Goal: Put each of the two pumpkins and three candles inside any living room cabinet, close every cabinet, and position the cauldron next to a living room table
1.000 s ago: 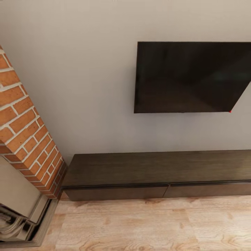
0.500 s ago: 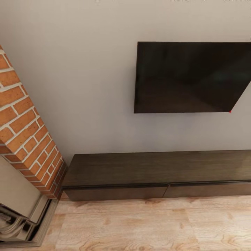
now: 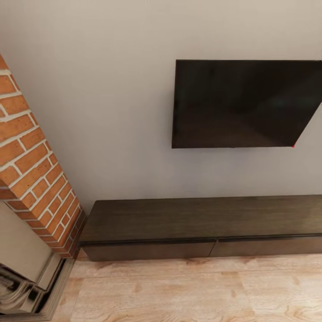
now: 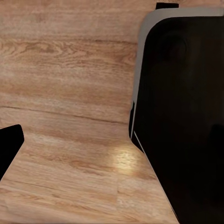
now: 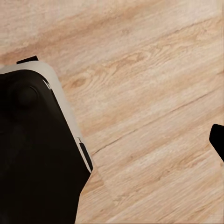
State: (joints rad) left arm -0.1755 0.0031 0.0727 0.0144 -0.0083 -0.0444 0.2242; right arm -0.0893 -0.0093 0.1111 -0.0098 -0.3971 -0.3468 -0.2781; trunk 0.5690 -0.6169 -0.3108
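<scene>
A black fingertip [image 4: 10, 142] of the left gripper pokes over pale wood-plank floor [image 4: 70, 93] beside the robot's dark grey-rimmed base [image 4: 186, 116]; whether those fingers are spread or closed cannot be told. The right wrist view likewise catches one black fingertip [image 5: 217, 139] over the planks, its state just as unclear. From the head, the long low dark brown wood-grain cabinet [image 3: 201, 221] stands against a grey wall [image 3: 112, 112], both fronts shut, beneath a black wall-mounted television [image 3: 243, 105] and beside a red brick column [image 3: 33, 170].

A flat black rectangular television screen [image 3: 246, 103] is mounted on a plain grey wall [image 3: 112, 112]. A red brick column [image 3: 36, 179] is seen beside pale wood plank flooring [image 3: 179, 290].
</scene>
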